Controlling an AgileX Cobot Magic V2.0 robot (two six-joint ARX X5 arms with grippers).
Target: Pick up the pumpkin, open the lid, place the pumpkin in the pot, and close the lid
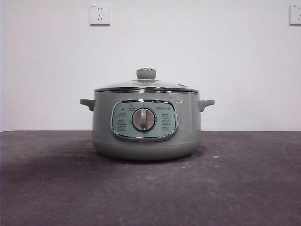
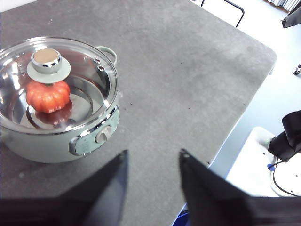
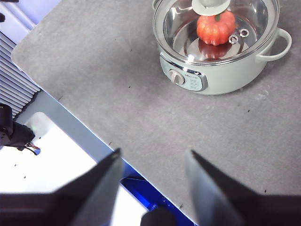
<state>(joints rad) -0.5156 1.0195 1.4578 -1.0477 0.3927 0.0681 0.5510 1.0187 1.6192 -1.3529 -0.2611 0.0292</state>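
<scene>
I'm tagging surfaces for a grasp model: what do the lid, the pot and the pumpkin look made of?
The lid: clear glass, apparently, since the pumpkin shows through it; shiny chrome-like rim, pale green knob.
The pot: smooth sage-green shell, painted metal or plastic, I can't tell which; mirror-bright metal inside.
The pumpkin: orange, ribbed, slightly glossy, likely plastic or rubber.

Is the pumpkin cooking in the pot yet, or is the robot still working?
It looks all done. The pumpkin sits inside the pot, seen through the glass lid, and the lid is closed on the pot's rim. Nothing is in hand: the left gripper and right gripper are both open, empty and away from the pot. No step looks left.
</scene>
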